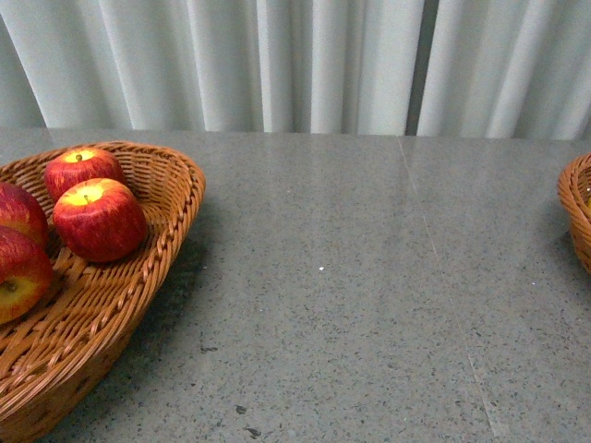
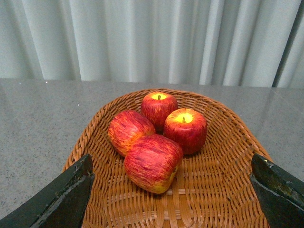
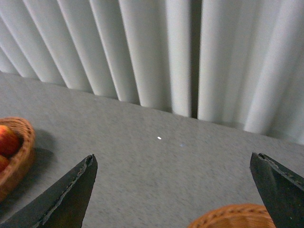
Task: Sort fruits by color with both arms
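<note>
Several red apples with yellow patches lie in a wicker basket at the table's left; the two furthest in are a rear apple and a front apple. Neither arm shows in the front view. In the left wrist view my left gripper hangs open over that basket, its black fingers wide apart to either side of the nearest apple and touching nothing. My right gripper is open over bare table, holding nothing.
A second wicker basket sits at the table's right edge; its rim shows below my right gripper. The apple basket appears far off in the right wrist view. Grey speckled tabletop lies between them, with pale curtains behind.
</note>
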`<action>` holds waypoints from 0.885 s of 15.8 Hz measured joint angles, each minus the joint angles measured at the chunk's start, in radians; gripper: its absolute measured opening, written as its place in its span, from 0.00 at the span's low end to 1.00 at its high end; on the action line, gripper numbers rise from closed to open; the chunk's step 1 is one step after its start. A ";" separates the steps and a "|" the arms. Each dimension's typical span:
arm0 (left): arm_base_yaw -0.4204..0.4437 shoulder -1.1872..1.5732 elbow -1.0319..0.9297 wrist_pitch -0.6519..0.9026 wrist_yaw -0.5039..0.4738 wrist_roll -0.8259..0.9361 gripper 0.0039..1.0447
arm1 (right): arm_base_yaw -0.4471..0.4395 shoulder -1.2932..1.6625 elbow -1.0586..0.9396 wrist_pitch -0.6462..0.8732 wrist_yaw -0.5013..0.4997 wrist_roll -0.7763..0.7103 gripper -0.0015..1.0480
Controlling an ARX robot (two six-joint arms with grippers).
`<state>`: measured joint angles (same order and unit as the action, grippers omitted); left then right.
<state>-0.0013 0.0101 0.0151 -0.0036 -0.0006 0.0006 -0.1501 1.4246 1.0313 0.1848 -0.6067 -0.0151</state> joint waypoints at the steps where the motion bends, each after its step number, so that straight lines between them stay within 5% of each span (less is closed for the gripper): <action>1: 0.000 0.000 0.000 0.000 0.000 0.000 0.94 | 0.034 -0.049 -0.044 0.065 0.022 0.034 0.92; 4: 0.000 0.000 0.000 0.000 0.000 0.000 0.94 | 0.153 -0.278 -0.308 0.237 0.468 0.022 0.66; 6: 0.000 0.000 0.000 0.000 -0.001 0.000 0.94 | 0.151 -0.480 -0.482 0.179 0.601 0.022 0.45; 10: 0.000 0.000 0.000 0.000 0.000 0.000 0.94 | 0.145 -0.846 -0.742 0.117 0.607 0.019 0.02; 14: 0.000 0.000 0.000 0.000 0.000 0.000 0.94 | 0.145 -0.916 -0.847 0.126 0.607 0.018 0.02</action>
<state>-0.0013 0.0101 0.0151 -0.0040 -0.0006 0.0006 -0.0048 0.5087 0.1841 0.3103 0.0006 0.0032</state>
